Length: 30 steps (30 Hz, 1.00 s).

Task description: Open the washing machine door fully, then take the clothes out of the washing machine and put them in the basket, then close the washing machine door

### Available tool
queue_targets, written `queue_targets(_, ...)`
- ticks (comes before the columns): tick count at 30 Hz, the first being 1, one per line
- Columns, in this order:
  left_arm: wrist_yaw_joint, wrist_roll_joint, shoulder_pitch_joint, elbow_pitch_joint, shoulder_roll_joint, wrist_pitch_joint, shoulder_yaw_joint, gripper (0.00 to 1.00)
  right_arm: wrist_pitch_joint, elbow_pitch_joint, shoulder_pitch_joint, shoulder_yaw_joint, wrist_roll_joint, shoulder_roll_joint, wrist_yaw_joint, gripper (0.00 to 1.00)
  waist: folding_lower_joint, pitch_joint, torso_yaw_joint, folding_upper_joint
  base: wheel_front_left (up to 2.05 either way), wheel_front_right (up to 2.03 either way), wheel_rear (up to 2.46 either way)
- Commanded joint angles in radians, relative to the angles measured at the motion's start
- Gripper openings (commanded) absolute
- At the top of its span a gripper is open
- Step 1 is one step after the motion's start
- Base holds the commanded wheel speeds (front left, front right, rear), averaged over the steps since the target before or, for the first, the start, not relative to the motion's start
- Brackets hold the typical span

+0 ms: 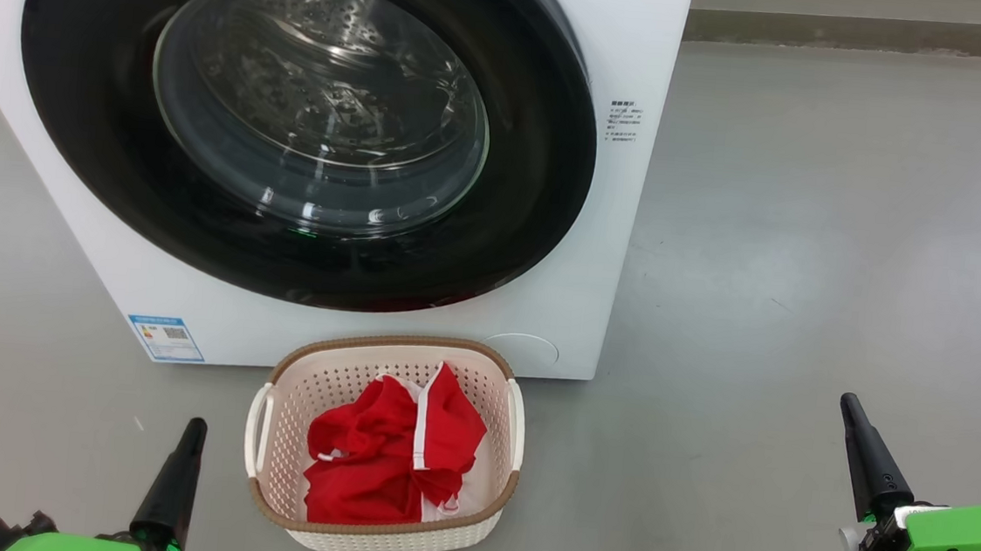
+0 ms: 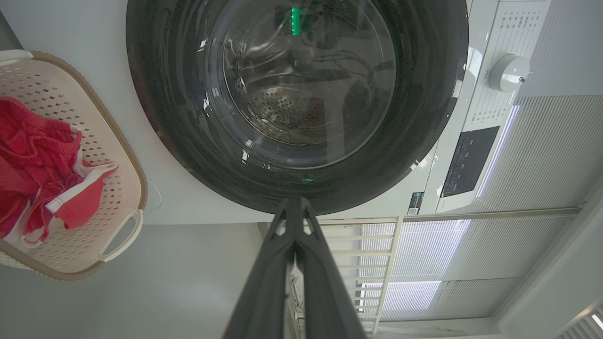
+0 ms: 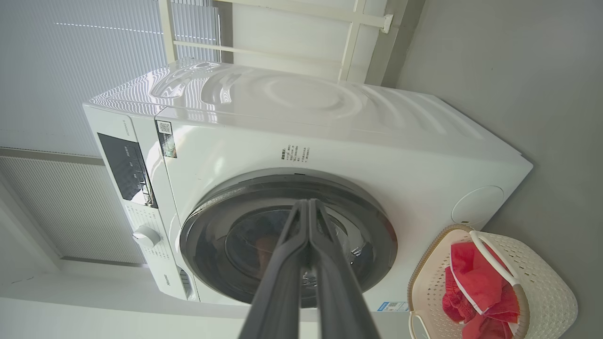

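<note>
Black fingers of the left gripper [image 1: 193, 432] are pressed together and hold nothing, low at the left, apart from the washer [image 1: 616, 233], whose door [image 1: 84, 103] appears shut flat against the front, with no cloth that I can see behind its glass. Just before the washer stands the basket [image 1: 389, 340] with the red clothes [image 1: 380, 459] inside it, and far at the right the right gripper [image 1: 852, 413] also has its fingers together and empty. By my judgement all three steps are done and nothing is left.
</note>
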Motion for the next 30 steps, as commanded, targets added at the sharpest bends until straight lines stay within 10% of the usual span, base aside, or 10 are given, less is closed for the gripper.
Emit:
queue_targets(1,-0.008,-0.006,-0.046,-0.02,0.009,0.006,0.036,0.0,0.004,-0.025,-0.044,0.02,0.013,-0.014,-0.001,0.0,0.0,0.0,0.0,0.0,0.0,0.0,0.0)
queue_targets(30,-0.008,-0.005,-0.046,-0.02,0.009,0.006,0.036,0.0,0.007,-0.025,-0.045,0.017,0.01,-0.011,-0.001,0.0,0.0,0.0,0.0,0.0,0.0,0.0,0.0)
